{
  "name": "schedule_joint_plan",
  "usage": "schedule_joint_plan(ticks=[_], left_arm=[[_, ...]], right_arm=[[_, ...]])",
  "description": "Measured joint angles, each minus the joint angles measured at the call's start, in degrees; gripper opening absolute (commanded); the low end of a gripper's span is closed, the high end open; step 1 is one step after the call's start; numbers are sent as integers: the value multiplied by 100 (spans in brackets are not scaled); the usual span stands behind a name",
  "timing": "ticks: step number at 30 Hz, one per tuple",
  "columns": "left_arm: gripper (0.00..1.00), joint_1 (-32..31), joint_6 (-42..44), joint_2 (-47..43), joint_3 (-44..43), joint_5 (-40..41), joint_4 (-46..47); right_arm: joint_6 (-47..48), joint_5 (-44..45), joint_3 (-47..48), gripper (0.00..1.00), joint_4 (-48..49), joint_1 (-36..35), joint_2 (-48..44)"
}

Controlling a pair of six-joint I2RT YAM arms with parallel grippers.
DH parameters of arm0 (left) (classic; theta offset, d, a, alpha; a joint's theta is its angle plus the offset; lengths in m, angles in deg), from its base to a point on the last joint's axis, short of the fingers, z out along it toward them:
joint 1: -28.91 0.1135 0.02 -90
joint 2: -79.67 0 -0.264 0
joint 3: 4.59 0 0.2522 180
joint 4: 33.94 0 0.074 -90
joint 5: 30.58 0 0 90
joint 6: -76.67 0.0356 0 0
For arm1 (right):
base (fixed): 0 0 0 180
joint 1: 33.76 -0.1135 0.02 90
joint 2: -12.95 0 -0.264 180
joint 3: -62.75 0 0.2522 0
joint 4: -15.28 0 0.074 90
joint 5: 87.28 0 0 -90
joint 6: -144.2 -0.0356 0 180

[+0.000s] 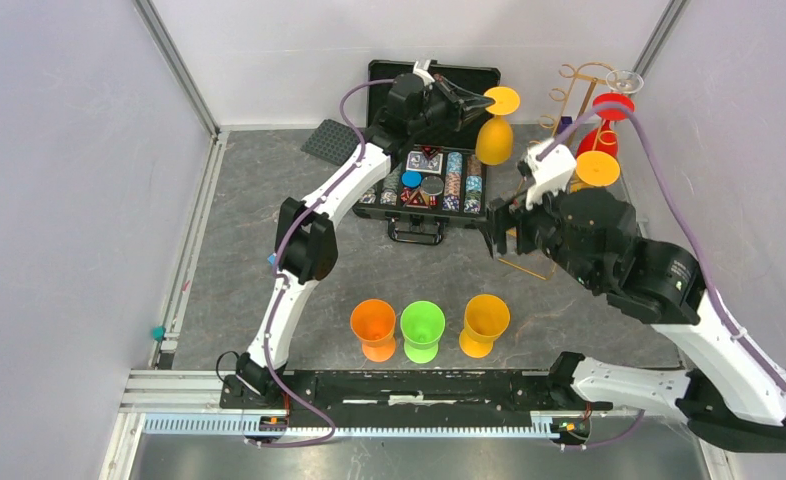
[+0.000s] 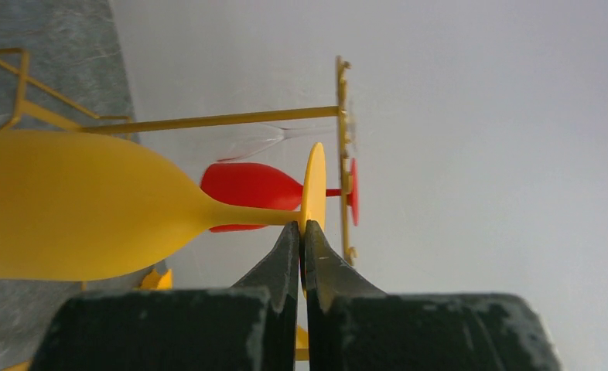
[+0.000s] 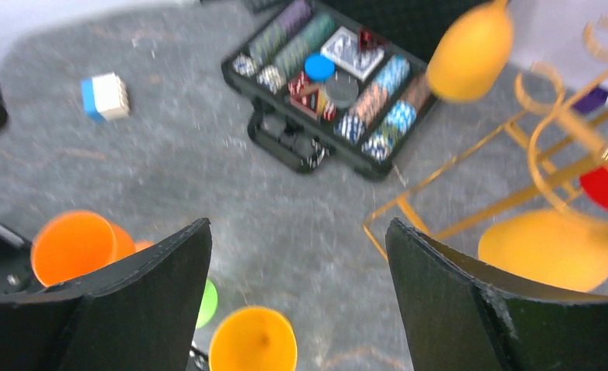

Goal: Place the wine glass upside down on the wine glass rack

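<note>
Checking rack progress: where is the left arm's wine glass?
Top view, far centre: wine glass in the left pincer, above the poker chip case, left of the rack.

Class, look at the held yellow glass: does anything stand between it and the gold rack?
Nothing visible fills the gap between the yellow wine glass and the wine glass rack; a red glass already hangs on that rack.

White links (image 1: pixel 354 180), black joints (image 1: pixel 307 245), purple cables (image 1: pixel 669 195); black left claw (image 2: pixel 302 226), right claw (image 3: pixel 298 226).
</note>
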Motion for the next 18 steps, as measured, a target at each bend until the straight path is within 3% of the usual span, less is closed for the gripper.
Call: schedule_joint_plan(ticks=[8,13,18], left_arm=[[2,337,726,-505,785,-17,-761],[2,577,1200,-1097,1178,-33,-1091],[2,682,1427,-1456,1290,-144,-1121]], right_arm=[[616,885,1808,90,503,111,1331],[920,671,2588,90,621,1351,2063],[881,221,2726,86,603,2605,2531]])
